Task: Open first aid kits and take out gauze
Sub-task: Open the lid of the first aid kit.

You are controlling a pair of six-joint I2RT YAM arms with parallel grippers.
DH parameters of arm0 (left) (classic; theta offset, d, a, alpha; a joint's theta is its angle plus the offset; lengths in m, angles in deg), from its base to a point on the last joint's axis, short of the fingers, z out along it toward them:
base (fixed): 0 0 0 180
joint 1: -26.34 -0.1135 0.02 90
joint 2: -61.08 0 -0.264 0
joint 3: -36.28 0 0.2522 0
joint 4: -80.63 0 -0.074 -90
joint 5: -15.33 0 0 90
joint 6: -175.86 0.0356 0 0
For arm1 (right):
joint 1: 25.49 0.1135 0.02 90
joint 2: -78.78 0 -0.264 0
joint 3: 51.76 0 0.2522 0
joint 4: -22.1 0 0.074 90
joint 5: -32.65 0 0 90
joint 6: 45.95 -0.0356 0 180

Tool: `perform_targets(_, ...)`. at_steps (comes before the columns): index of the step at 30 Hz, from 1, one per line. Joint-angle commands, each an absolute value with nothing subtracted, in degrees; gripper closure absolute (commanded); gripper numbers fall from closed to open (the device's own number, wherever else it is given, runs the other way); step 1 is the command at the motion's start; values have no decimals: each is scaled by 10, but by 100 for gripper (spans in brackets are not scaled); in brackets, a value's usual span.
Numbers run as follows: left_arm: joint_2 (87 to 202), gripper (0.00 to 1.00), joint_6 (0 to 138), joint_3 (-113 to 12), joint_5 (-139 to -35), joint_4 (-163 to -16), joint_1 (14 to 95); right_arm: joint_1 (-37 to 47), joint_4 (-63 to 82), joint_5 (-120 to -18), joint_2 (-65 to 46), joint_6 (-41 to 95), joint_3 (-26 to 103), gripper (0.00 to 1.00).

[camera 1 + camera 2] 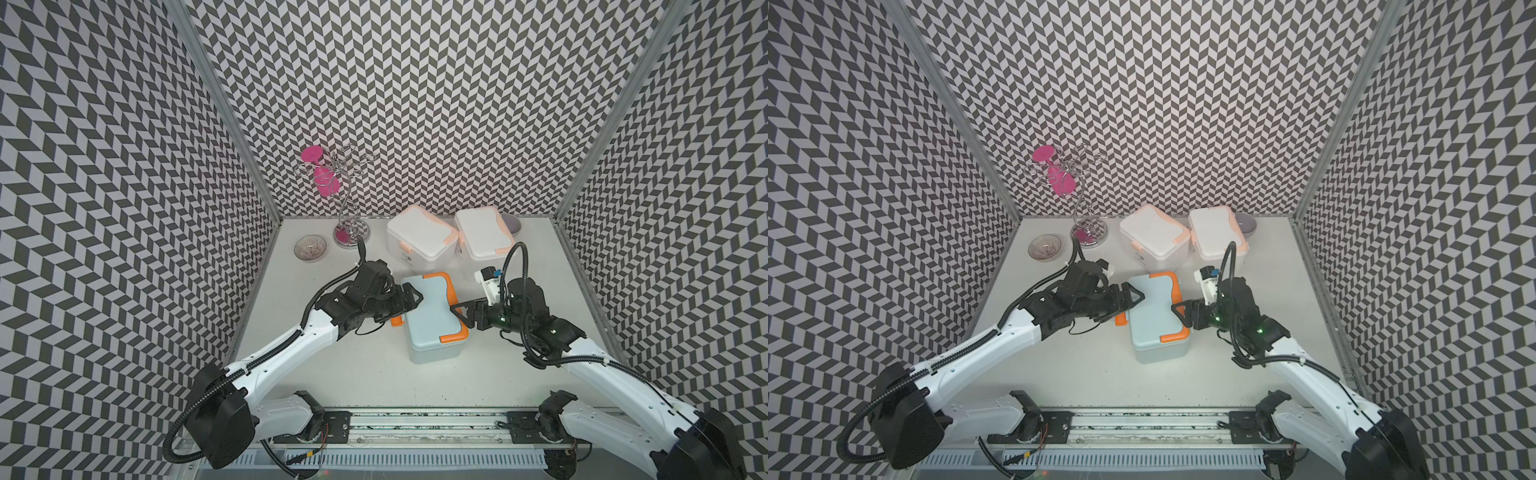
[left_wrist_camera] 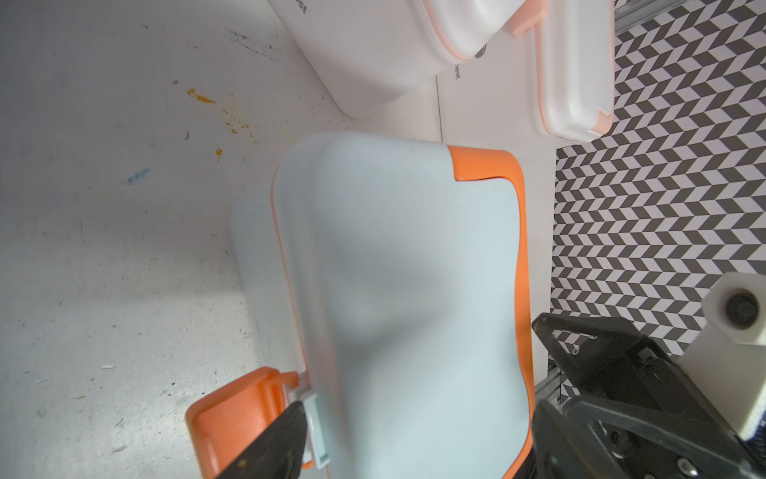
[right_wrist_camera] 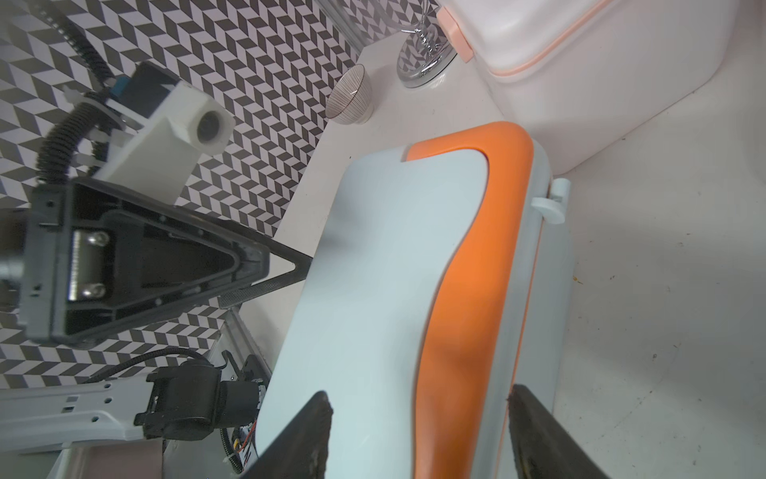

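The pale blue first aid kit [image 1: 432, 320] [image 1: 1152, 316] with orange trim stands mid-table, lid down. Its orange latch [image 1: 397, 321] [image 2: 232, 419] on the left side is flipped outward. My left gripper [image 1: 409, 305] [image 2: 414, 448] is open at that side, one finger over the lid and the other by the latch. From the right, my right gripper [image 1: 459, 318] [image 3: 418, 435] is open, its fingers straddling the orange handle [image 3: 468, 269] along the lid's edge. Two white kits [image 1: 419, 232] [image 1: 484, 232] stand shut behind. The gauze is out of view.
A ribbed glass bowl [image 1: 310, 248] sits at the back left. Beside it a chrome wire stand [image 1: 347, 237] holds a pink glass [image 1: 326, 183]. A grey bowl [image 1: 511, 224] stands behind the right white kit. Patterned walls close in the table on three sides.
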State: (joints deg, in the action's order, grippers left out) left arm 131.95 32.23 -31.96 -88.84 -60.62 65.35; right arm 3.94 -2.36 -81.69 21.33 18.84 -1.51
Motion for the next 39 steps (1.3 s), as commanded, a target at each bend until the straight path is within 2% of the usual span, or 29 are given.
perform_targets(1, 1318, 15, 322, -318, -882, -605, 659, 37, 7, -839, 201, 199, 3, 33)
perform_targets(13, 1338, 15, 323, -322, -873, -599, 669, 37, 12, -877, 175, 195, 2, 34)
perform_targets(32, 1309, 15, 324, -316, -844, -574, 663, 36, 10, -888, 162, 197, 3, 35)
perform_targets(39, 1320, 15, 325, -314, -865, -590, 663, 37, 12, -892, 160, 195, 3, 35)
